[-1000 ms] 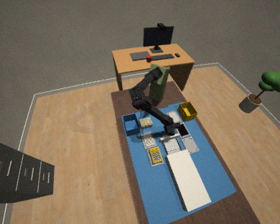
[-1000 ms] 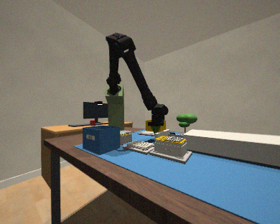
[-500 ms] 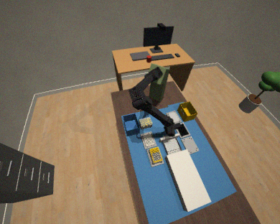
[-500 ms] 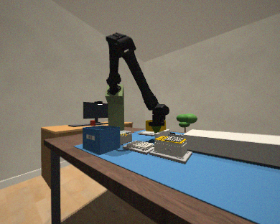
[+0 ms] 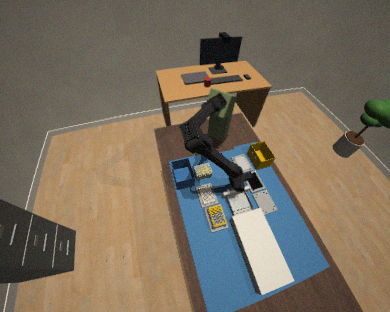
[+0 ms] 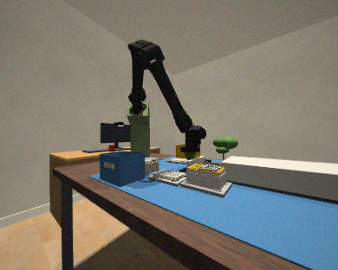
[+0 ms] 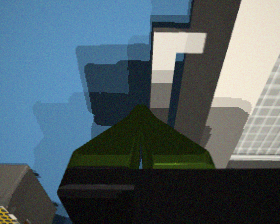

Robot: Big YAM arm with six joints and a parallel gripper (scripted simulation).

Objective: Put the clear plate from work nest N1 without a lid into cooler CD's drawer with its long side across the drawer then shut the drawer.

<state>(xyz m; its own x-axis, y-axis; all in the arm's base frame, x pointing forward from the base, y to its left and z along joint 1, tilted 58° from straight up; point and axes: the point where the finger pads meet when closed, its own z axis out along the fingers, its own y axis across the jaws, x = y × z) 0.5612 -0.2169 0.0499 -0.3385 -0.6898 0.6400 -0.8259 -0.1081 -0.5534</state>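
Note:
My gripper (image 5: 230, 191) is shut and empty, pointing down close over the blue mat at the near end of the long white cooler CD (image 5: 262, 250). In the wrist view the green fingers (image 7: 140, 112) are pressed together with their tips just beside a pale bar handle (image 7: 163, 55). Beyond the bar lie a dark grey front, a cream rim and a pale gridded plate (image 7: 271, 105). In the top view this gridded plate (image 5: 238, 202) lies flat against the cooler's near end, in what looks like the drawer pulled out. I cannot see the lamp.
A blue bin (image 5: 182, 172) and a yellow bin (image 5: 261, 154) stand at the mat's far corners. A yellow-topped tip box (image 5: 217, 217), a white plate (image 5: 205, 194) and a small rack (image 5: 203, 171) lie left of the gripper. A black plate (image 5: 256, 182) and a grey plate (image 5: 264, 202) lie right.

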